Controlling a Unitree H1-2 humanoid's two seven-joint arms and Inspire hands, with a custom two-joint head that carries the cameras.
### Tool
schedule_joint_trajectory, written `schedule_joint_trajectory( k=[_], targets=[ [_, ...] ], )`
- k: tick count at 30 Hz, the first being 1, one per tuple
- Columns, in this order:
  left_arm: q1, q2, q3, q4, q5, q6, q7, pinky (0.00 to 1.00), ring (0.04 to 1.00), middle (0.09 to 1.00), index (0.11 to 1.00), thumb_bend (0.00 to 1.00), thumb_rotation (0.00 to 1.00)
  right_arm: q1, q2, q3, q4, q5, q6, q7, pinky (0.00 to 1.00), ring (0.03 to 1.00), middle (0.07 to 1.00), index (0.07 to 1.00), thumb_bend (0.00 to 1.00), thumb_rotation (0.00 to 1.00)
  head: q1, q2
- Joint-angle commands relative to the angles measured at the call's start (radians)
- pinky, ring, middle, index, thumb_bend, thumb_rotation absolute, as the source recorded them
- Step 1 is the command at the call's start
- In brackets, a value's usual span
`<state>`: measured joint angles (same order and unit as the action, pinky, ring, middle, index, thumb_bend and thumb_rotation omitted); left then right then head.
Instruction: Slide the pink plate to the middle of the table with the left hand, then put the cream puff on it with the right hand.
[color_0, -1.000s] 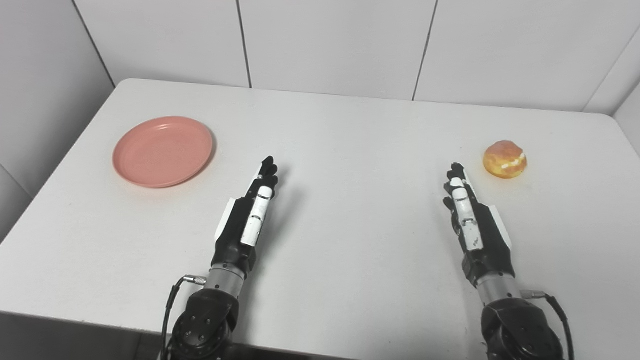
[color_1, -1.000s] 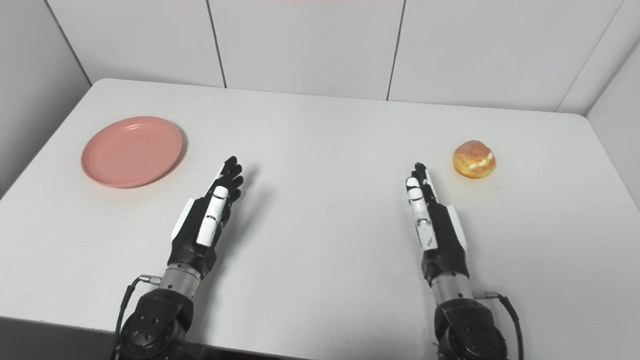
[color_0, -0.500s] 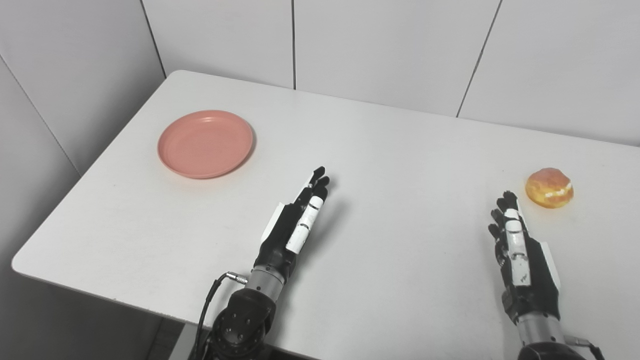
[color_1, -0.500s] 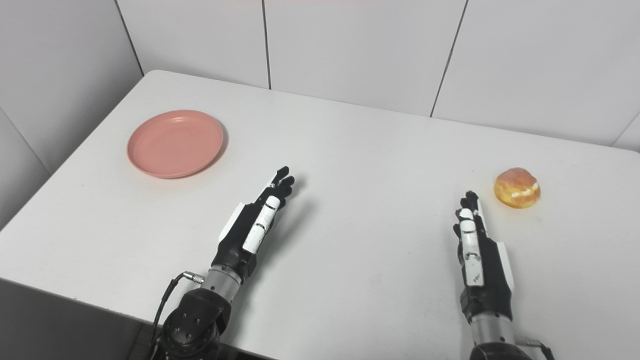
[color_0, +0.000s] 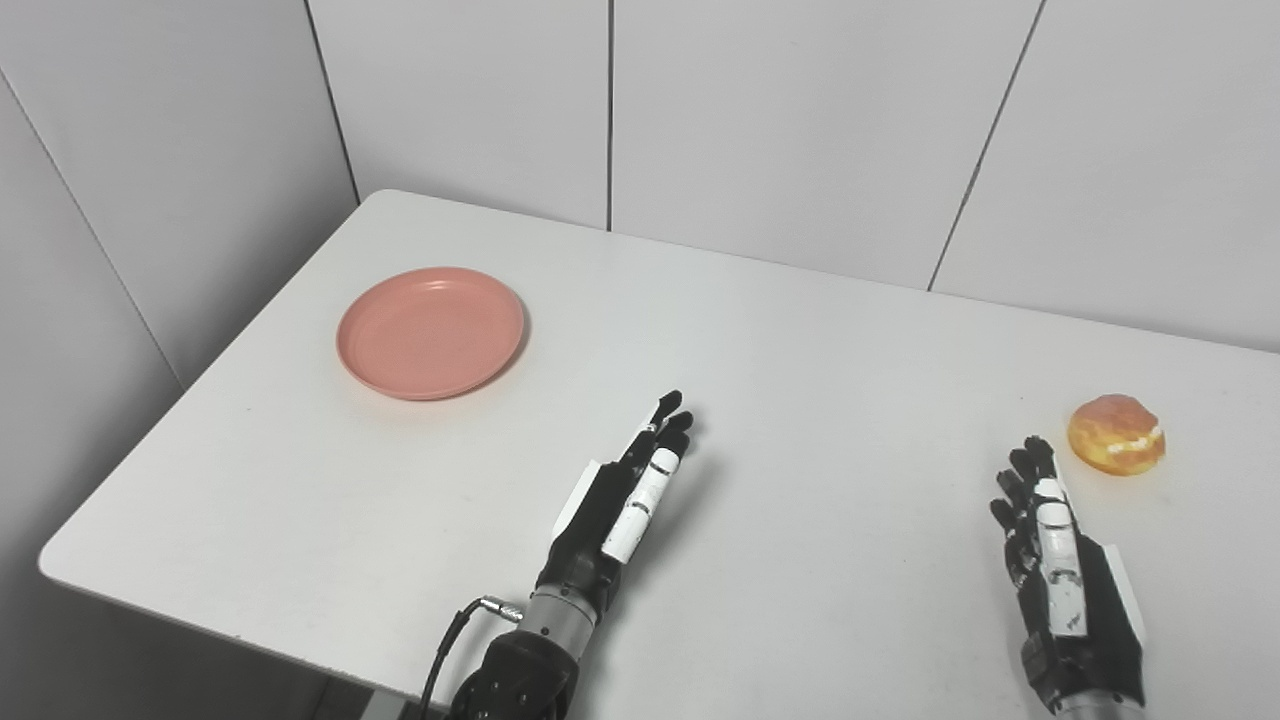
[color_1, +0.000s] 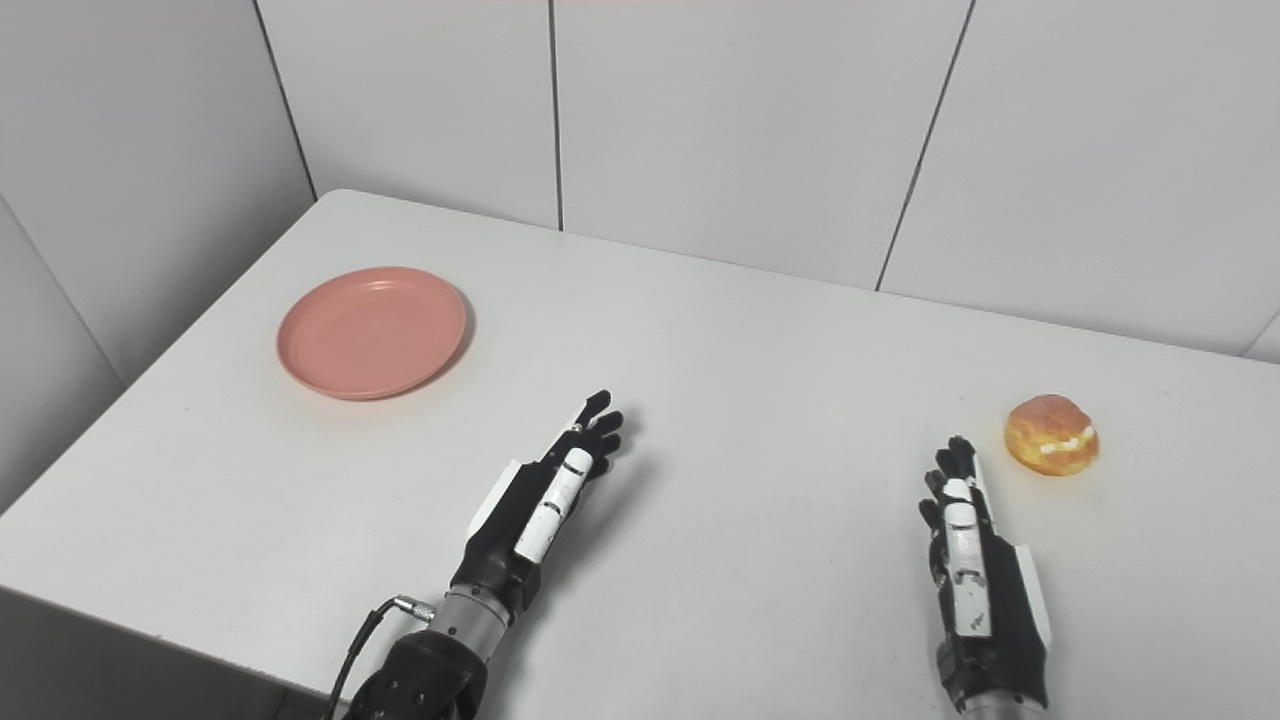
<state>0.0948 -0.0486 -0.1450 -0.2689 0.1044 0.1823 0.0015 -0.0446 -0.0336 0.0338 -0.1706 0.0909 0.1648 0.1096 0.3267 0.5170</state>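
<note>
An empty pink plate (color_0: 431, 331) lies flat on the white table (color_0: 800, 360), far left. On the right side sits a golden cream puff (color_0: 1116, 434) with a cream seam. My left hand (color_0: 623, 500) rests near the table's front middle, open, fingers stretched toward the back and well short of the plate. Open as well, my right hand (color_0: 1062, 569) lies at the front right, its fingertips (color_0: 1030, 452) a short gap from the puff. Neither hand holds anything.
White panelled walls close in behind the table and on the left. The table's left corner and front edge (color_0: 200, 612) show, with the floor dropping away below. A cable (color_0: 445, 650) loops at my left wrist.
The whole picture has shifted, so the camera has turned left and tilted. Plate, cream puff and both hands keep their places on the table.
</note>
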Motion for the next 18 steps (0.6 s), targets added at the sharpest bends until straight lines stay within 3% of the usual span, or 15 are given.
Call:
schedule_joint_trajectory(
  k=[1, 12, 18],
  targets=[
    [0.029, -0.017, 0.0, -0.03, 0.006, -0.008, 0.013, 0.97, 0.954, 0.958, 0.952, 0.42, 1.0, -0.021, 0.005, 0.0, -0.021, 0.002, -0.05, 0.001, 1.0, 1.0, 1.0, 1.0, 0.16, 1.0, 0.0, -0.001],
    [0.01, 0.033, 0.017, -0.083, -0.01, 0.029, -0.031, 1.0, 0.978, 0.973, 0.964, 0.43, 1.0, -0.012, 0.024, 0.008, -0.025, -0.022, -0.044, -0.017, 1.0, 1.0, 1.0, 1.0, 0.15, 1.0, 0.019, -0.03],
    [-0.011, 0.055, 0.058, -0.14, -0.072, 0.043, -0.074, 1.0, 0.987, 0.992, 0.977, 0.44, 1.0, -0.005, 0.034, 0.015, -0.029, -0.035, -0.039, -0.023, 1.0, 1.0, 1.0, 1.0, 0.15, 1.0, 0.015, -0.029]
  ],
)
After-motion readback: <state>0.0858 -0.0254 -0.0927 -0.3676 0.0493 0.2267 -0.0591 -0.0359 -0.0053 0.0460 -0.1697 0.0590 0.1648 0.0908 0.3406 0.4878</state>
